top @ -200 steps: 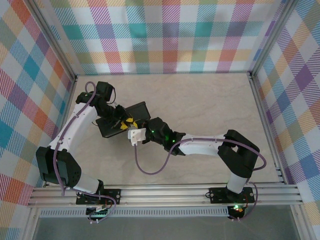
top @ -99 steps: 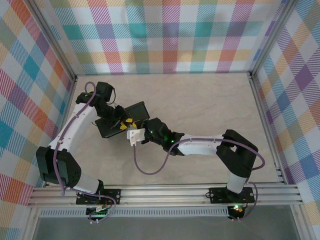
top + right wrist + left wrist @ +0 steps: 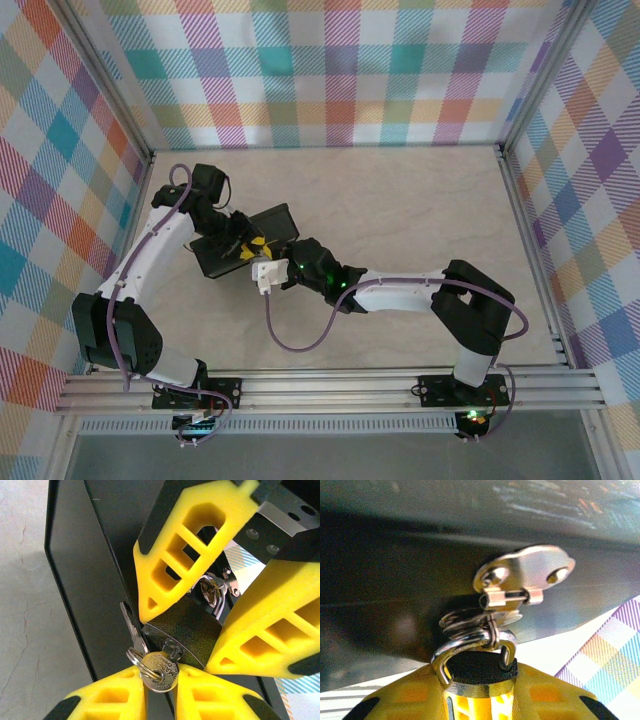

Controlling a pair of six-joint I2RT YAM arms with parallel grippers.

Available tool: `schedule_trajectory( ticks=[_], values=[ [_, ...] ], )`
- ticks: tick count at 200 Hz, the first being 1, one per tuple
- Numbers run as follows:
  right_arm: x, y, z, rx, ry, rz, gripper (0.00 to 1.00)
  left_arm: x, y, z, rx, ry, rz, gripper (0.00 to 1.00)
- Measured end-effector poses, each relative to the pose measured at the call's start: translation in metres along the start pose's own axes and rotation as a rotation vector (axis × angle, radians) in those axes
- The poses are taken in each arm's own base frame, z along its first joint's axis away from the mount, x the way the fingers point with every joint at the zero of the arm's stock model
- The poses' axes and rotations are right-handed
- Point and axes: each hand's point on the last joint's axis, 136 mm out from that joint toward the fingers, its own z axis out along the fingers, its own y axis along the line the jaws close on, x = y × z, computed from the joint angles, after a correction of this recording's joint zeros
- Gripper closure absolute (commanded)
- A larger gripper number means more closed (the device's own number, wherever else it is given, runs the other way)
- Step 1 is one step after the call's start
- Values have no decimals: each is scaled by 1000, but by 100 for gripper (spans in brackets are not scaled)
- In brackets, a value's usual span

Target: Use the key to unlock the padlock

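The padlock [image 3: 182, 632], small and dark with a silver shackle [image 3: 216, 600], hangs from the hasp [image 3: 525, 575] of a black box [image 3: 275, 222]. My left gripper [image 3: 479, 682] is shut on the lock's body; its yellow fingers [image 3: 172, 555] come in from above in the right wrist view. The shackle [image 3: 465, 645] passes through the hasp's ring. The key [image 3: 165, 672] sits in the lock's bottom, its round head pinched by my right gripper [image 3: 161, 682]. A second key [image 3: 131, 625] dangles from the same ring. In the top view the two grippers [image 3: 252, 243] [image 3: 262, 260] meet at the box's front edge.
The black box lies at the left middle of the beige table [image 3: 400, 210], its front wall [image 3: 75, 580] right beside the lock. Plaid walls [image 3: 340, 70] close in the table on three sides. A purple cable [image 3: 290, 335] loops under the right arm.
My right arm has edged slightly left toward the box, keeping the key head in its fingers. The left gripper has stayed on the padlock.
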Motion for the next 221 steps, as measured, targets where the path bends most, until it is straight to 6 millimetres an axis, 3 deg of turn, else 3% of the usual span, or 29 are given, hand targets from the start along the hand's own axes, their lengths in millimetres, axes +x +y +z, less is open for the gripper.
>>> schedule_trajectory(
  ticks=[29,67,98,147,221],
  values=[
    [-4,1,0,1,-11,0,74,0,0,0,-1,0,-1,100],
    [-5,2,-1,-2,-12,-3,92,-1,2,0,-10,-5,-4,100],
    [-6,3,-1,-5,-12,-5,97,0,4,0,-19,-5,-8,100],
    [-6,3,-1,1,-3,36,100,0,5,0,-20,-4,-11,100],
    [-6,0,5,114,41,278,100,-8,3,-2,-13,-36,-31,100]
  ],
)
